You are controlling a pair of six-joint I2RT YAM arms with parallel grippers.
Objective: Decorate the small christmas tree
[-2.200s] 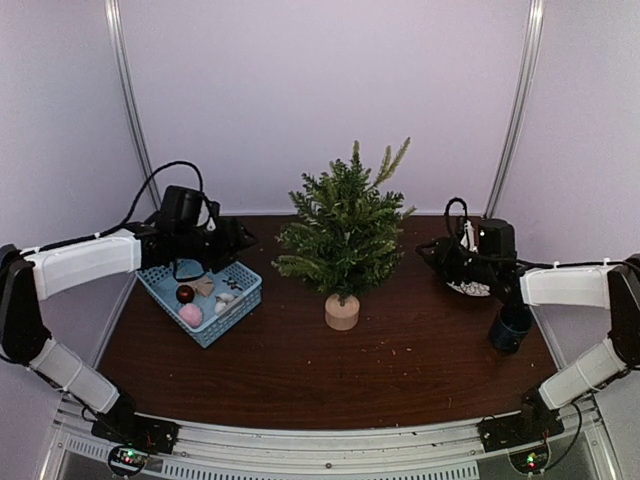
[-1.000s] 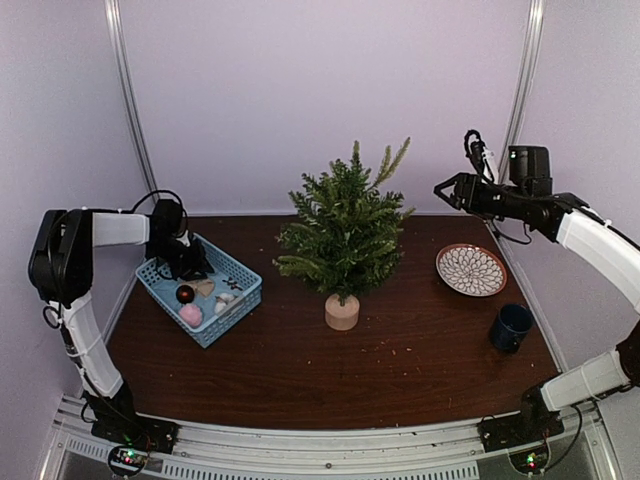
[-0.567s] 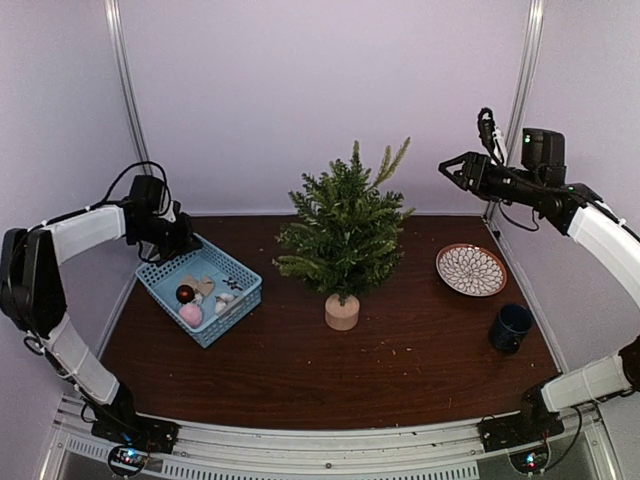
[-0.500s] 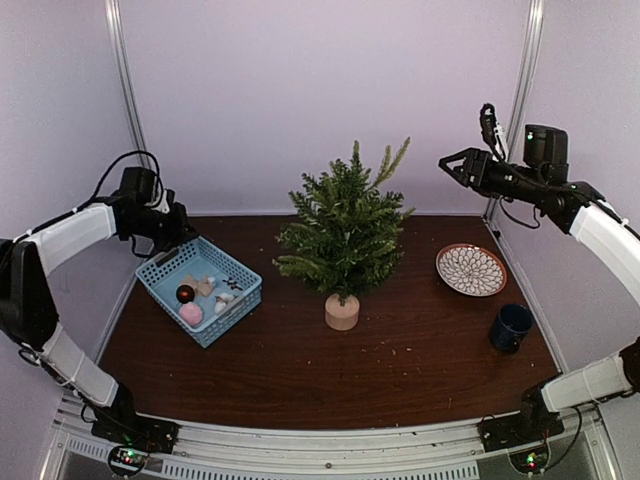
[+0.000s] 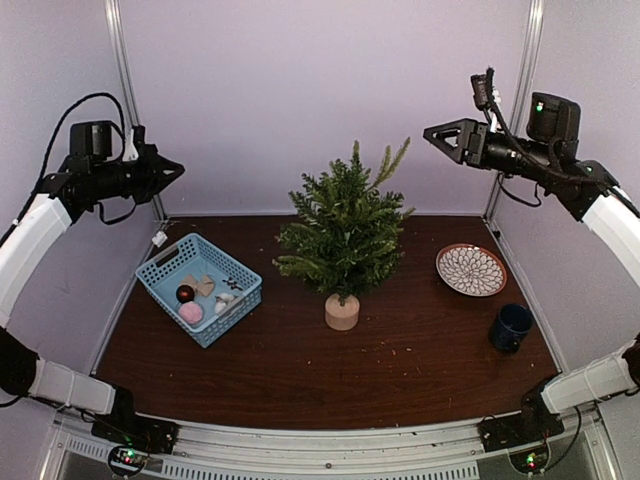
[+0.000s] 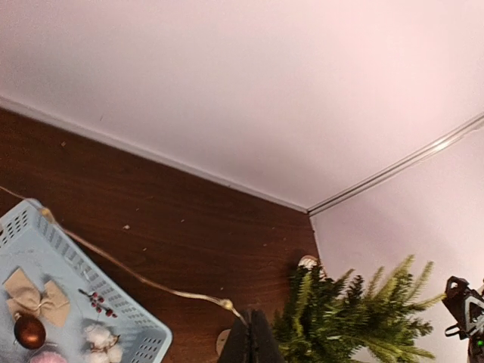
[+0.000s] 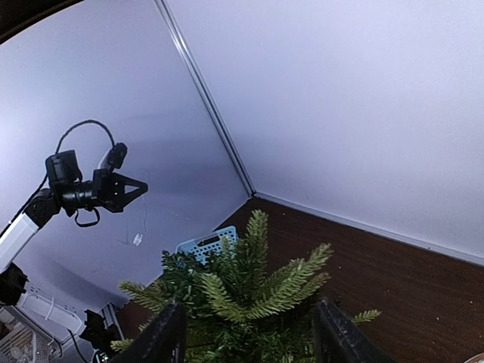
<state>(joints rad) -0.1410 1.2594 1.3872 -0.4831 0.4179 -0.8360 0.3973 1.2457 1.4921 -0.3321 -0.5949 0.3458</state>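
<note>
**Inspector:** While both arms hang high over the dark brown wooden table (image 5: 300, 380), where does the small christmas tree (image 5: 345, 230) stand?

**Assessor:** Upright at the centre of the overhead view, on its short round pale wooden base (image 5: 342, 313), apart from everything else.

**Inspector:** Condition of the left gripper (image 5: 176, 168)?

**Assessor:** It sits at the upper left of the overhead view, fingers pressed together, tips pointing toward mid-frame. The left wrist view shows them pinching a thin pale wire with small beads (image 6: 227, 304). That wire trails back over the far corner of the light blue plastic lattice basket (image 5: 250, 290).

**Inspector:** And the basket?

**Assessor:** It is on the table, left of centre, well apart from the tree. It holds a dark red ball (image 5: 185, 293), a pink ball (image 5: 190, 314), a tan bow (image 5: 204, 285) and white tufts (image 5: 224, 298).

**Inspector:** The right gripper (image 5: 432, 133)?

**Assessor:** It sits at the upper right, above and right of the tree's tip in the picture. Its jaws stand apart and grip nothing. In its wrist view the treetop shows between the two fingers.

**Inspector:** Other items?

**Assessor:** A round patterned plate (image 5: 471, 290) lies right of centre. A dark blue mug (image 5: 511, 327) stands near it, toward the lower right, not touching.
</note>
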